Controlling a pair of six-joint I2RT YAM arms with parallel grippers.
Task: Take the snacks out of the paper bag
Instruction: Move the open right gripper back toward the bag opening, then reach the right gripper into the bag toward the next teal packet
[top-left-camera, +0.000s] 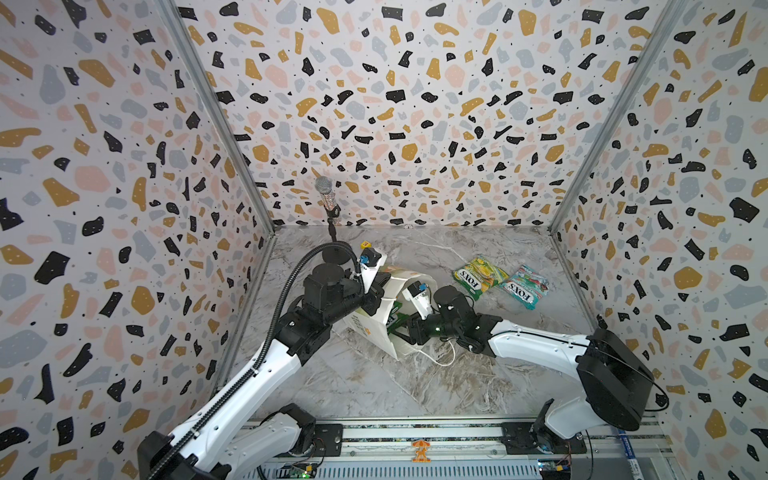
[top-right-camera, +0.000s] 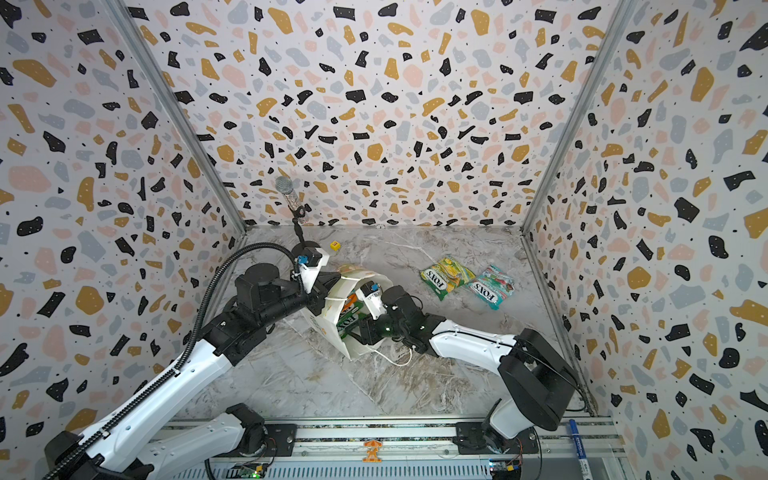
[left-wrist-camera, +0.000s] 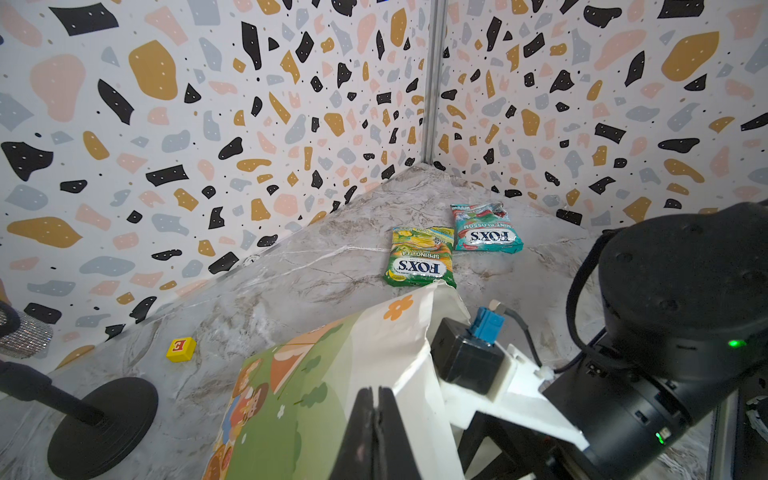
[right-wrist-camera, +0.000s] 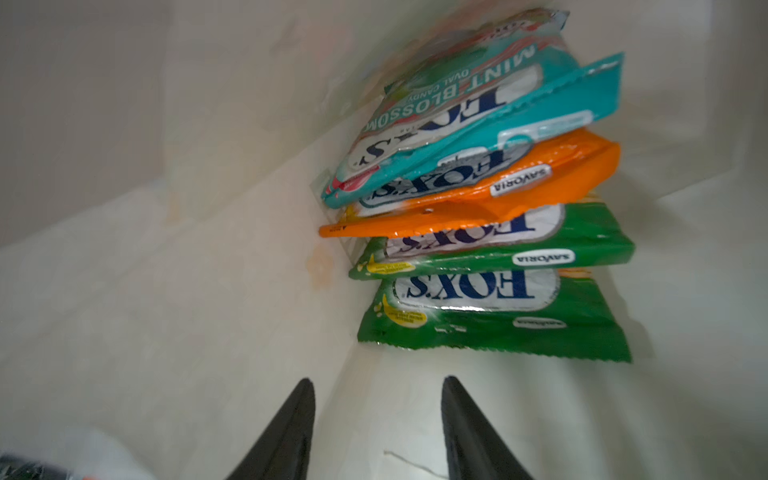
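Observation:
The white paper bag (top-left-camera: 365, 332) (top-right-camera: 322, 320) lies on its side mid-table, its mouth towards the right arm. My left gripper (left-wrist-camera: 377, 390) is shut on the bag's upper rim (left-wrist-camera: 415, 332), holding the mouth apart. My right gripper (right-wrist-camera: 376, 380) is open inside the bag with nothing between its fingers. Just ahead of it several snacks are stacked: a teal pouch (right-wrist-camera: 478, 116), an orange one (right-wrist-camera: 498, 187) and two green ones (right-wrist-camera: 490, 307). Two more snacks lie out on the table at the back right, green-yellow (top-left-camera: 480, 276) (left-wrist-camera: 419, 257) and teal (top-left-camera: 524, 286) (left-wrist-camera: 484, 228).
A microphone (top-left-camera: 324, 193) stands on a black round base (left-wrist-camera: 104, 424) at the back left, beside a small yellow cube (top-right-camera: 335, 245) (left-wrist-camera: 181, 349). The bag's cord handle (top-left-camera: 440, 357) trails on the table. Patterned walls close three sides.

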